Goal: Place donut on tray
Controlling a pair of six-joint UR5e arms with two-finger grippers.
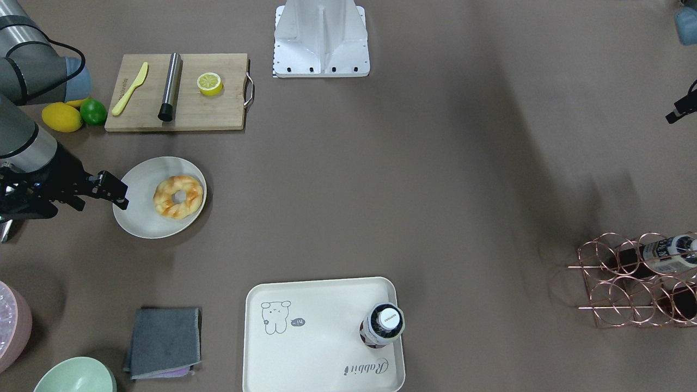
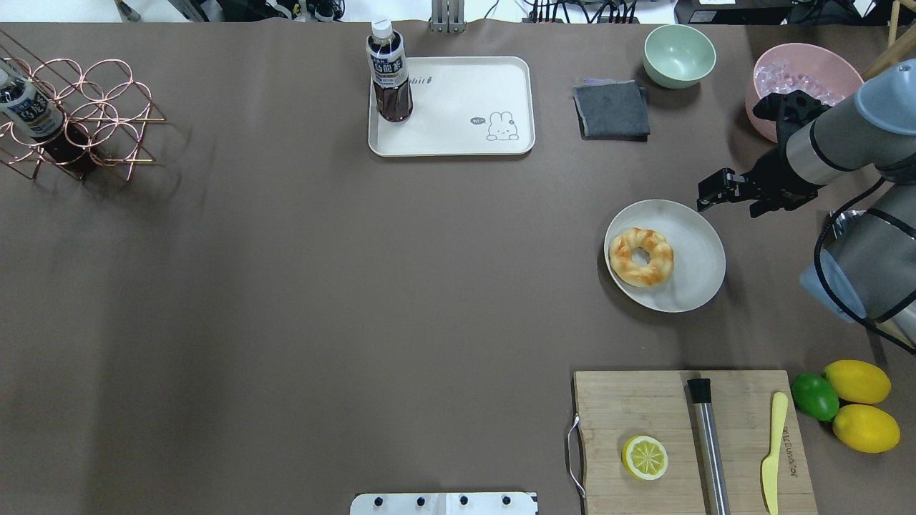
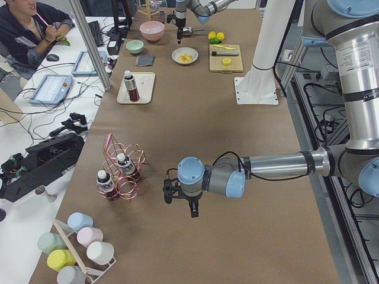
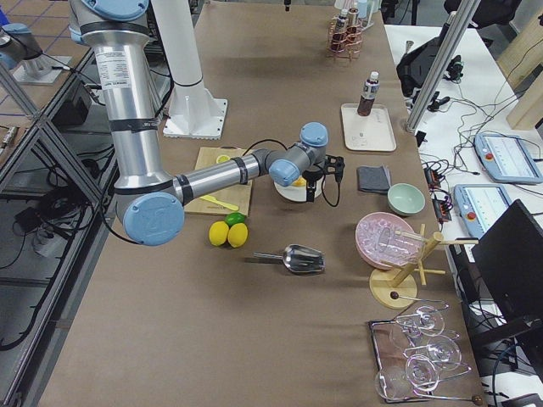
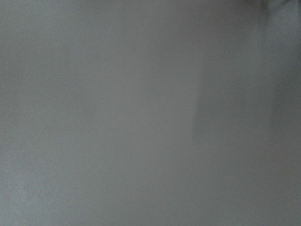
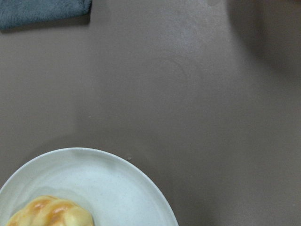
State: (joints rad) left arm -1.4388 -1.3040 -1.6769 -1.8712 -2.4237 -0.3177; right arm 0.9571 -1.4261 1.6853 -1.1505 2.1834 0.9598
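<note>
The donut [image 1: 178, 196], a braided golden ring, lies on a round off-white plate [image 1: 141, 218]; it also shows in the overhead view [image 2: 640, 257] and at the bottom edge of the right wrist view [image 6: 47, 212]. The cream tray [image 1: 316, 348] with the animal drawing sits across the table [image 2: 458, 107] with a dark drink bottle [image 2: 390, 71] standing in one corner. My right gripper [image 1: 121, 191] hovers at the plate's rim, apart from the donut; its jaws look open and empty [image 2: 708, 193]. My left gripper [image 3: 180, 201] hangs over bare table near the wire rack; it is empty, and I cannot tell whether it is open or closed.
A wooden cutting board [image 2: 630, 408] holds a halved lemon [image 2: 645, 458], a steel cylinder and a yellow knife. Two lemons and a lime [image 2: 814, 395] lie beside it. A grey cloth [image 2: 612, 109], green bowl [image 2: 678, 54] and pink bowl [image 2: 801, 79] stand near the tray. A copper wire rack [image 2: 79, 114] is far left.
</note>
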